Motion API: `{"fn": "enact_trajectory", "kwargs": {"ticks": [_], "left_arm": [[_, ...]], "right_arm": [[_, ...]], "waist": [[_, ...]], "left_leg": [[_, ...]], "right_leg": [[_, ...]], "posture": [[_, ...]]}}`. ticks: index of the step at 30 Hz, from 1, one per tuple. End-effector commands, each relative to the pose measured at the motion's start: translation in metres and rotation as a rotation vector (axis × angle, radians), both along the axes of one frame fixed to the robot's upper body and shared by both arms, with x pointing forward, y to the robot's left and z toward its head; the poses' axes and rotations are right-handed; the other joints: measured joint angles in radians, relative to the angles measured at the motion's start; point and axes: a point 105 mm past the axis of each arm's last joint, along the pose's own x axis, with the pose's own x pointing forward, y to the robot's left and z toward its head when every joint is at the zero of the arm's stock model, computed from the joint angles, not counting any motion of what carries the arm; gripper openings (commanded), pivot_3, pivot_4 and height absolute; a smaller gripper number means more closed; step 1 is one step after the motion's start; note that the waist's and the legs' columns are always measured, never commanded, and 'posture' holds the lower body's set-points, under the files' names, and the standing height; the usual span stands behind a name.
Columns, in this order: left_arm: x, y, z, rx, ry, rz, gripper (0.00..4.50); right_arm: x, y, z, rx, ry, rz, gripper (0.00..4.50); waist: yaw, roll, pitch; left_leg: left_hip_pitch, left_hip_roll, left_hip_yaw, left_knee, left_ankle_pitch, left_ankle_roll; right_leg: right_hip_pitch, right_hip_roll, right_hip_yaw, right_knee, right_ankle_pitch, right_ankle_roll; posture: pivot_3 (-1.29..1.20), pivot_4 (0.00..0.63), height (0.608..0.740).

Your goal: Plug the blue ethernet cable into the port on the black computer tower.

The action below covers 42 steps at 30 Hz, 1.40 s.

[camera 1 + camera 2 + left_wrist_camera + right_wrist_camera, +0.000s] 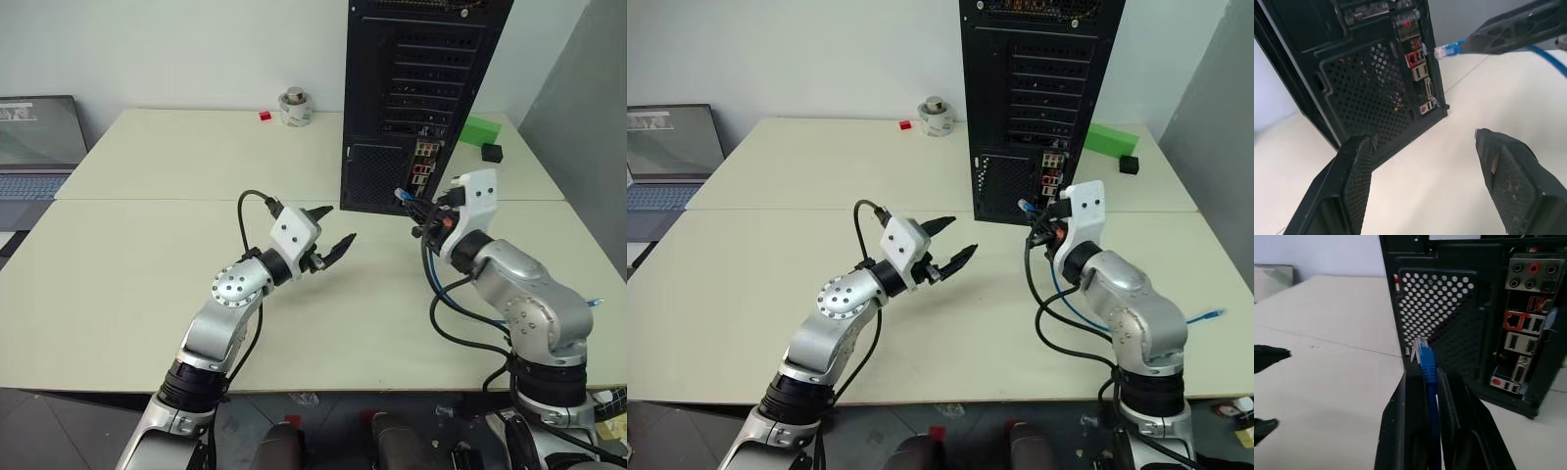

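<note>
You are seeing the black computer tower (421, 98) running off the frame's upper edge, its top cut away. The blue ethernet cable (1428, 374) is disappearing between the right end effector's (1422, 382) closed fingers, its run behind them hidden. The laptop (34, 147) is being cropped by the left edge. The port labels on the tower are reading too small to tell.
</note>
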Motion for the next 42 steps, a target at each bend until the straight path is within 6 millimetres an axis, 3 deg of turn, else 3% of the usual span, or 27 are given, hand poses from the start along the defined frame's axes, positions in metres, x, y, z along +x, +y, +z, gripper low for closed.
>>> {"fn": "enact_trajectory", "kwargs": {"ticks": [1,10,19,42], "left_arm": [[0.0,-0.006,0.018,-0.037,0.057,-0.01,3.38],[0.003,-0.008,0.033,-0.043,0.05,0.009,3.38],[0.003,-0.007,0.039,-0.042,0.028,0.031,3.38],[0.004,-0.005,0.039,-0.028,0.019,0.046,3.38]], "right_arm": [[0.01,0.004,0.017,-0.037,-0.122,-0.182,0.0],[0.036,-0.006,0.019,0.039,-0.126,-0.356,0.0],[0.048,-0.006,0.019,0.124,-0.119,-0.44,0.0],[0.062,0.001,0.013,0.124,-0.11,-0.44,0.0]], "waist": [[-0.001,0.0,0.0],[0.005,0.0,0.0],[0.004,0.0,0.0],[0.004,0.0,0.0]], "left_leg": [[0.0,0.0,0.0,0.0,0.0,0.0],[-0.001,-0.001,0.001,0.0,0.0,-0.001],[-0.001,0.0,0.002,0.0,0.0,0.0],[-0.001,-0.001,0.002,-0.001,0.0,0.0]], "right_leg": [[0.0,0.0,0.0,0.0,0.0,0.0],[-0.001,-0.001,0.001,-0.001,0.0,0.0],[-0.001,-0.001,0.001,-0.001,0.0,0.0],[-0.002,-0.001,0.002,-0.001,0.0,0.0]], "posture": [[0.0,0.15,0.74],[0.0,0.15,0.74],[0.0,0.15,0.74],[0.0,0.15,0.74]]}}
